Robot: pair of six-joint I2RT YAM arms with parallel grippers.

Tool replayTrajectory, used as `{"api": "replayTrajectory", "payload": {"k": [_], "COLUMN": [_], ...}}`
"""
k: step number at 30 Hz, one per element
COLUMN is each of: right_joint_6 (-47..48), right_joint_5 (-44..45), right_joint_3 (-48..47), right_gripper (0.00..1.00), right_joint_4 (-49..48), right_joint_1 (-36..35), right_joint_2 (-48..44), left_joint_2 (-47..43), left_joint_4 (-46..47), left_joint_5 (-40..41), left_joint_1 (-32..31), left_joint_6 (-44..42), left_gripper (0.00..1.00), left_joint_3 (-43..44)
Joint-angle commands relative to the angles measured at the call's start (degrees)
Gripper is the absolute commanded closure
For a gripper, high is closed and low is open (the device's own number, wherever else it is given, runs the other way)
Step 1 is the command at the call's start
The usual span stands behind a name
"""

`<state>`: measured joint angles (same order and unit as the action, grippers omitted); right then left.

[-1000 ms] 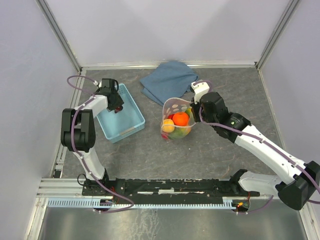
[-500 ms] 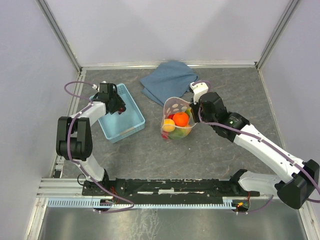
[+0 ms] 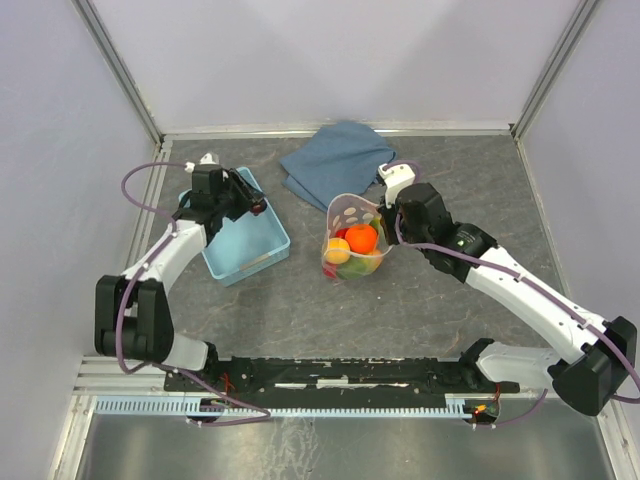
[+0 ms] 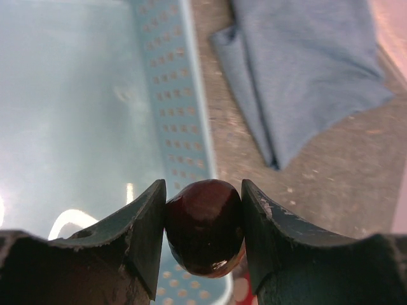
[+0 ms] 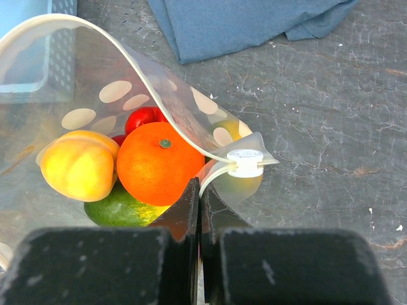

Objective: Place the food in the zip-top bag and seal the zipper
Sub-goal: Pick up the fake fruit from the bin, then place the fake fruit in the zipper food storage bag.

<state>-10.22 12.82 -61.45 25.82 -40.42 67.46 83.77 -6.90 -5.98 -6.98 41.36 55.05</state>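
The left gripper (image 4: 203, 230) is closed on a dark purple fruit (image 4: 205, 225), a glossy piece pinched on both sides between the two fingers (image 4: 143, 235) and hanging just over the side wall of the light-blue basket (image 4: 181, 95). The basket's perforated wall and pale floor lie under and to the left of the fingertips. Beyond them, to the right, a folded blue cloth (image 4: 305, 70) lies on the grey table (image 3: 420, 300). From above, this gripper (image 3: 255, 205) sits at the basket's (image 3: 240, 262) edge nearest the cloth (image 3: 335, 160), and the zip-top bag (image 3: 350, 240) stands well apart to its right. The right gripper (image 5: 200, 210) has its fingers pressed fully together on the bag's top edge, nipping the plastic just beside a small white slider (image 5: 245, 163) (the slider's face is too small to show any marking). Straight ahead of those fingertips the zip-top bag (image 5: 114, 89) gapes open, its zipper (image 5: 184, 121) curving away in a pale band around the mouth, unsealed. Inside, nearest the fingers, sits an orange fruit (image 5: 159, 168), with a yellow fruit (image 5: 79, 168) touching it on the left, a green fruit (image 5: 117, 213) beneath both, and a red fruit (image 5: 143, 119) behind. The only print that can be made out on the bag is its white dots. Farther ahead of this gripper lies the cloth (image 5: 241, 25).
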Motion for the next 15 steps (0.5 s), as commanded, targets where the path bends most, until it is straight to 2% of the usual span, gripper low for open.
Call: {"api": "replayTrajectory", "payload": {"k": [1,8,15], "right_joint_6": [-0.5,-0.7,-1.8], "right_joint_5": [-0.4,-0.4,-1.8], "right_joint_3": [-3.4,-4.0,-4.2], "right_gripper": [0.98,0.98,0.98], "right_joint_4": [-0.3,0.1,0.0], "right_joint_1": [0.1,0.1,0.1], "right_joint_2": [-0.5,-1.1,-0.6], "left_joint_2": [-6.5,-14.0,-18.8], "left_joint_4": [3.3,2.9,3.6], "left_joint_5": [-2.2,-0.8,4.8], "left_joint_1": [-3.7,-11.3,-21.8], "left_joint_6": [3.2,4.1,4.4], "left_gripper": [0.73,0.73,0.73], "left_joint_3": [-0.4,1.5,4.2]}}
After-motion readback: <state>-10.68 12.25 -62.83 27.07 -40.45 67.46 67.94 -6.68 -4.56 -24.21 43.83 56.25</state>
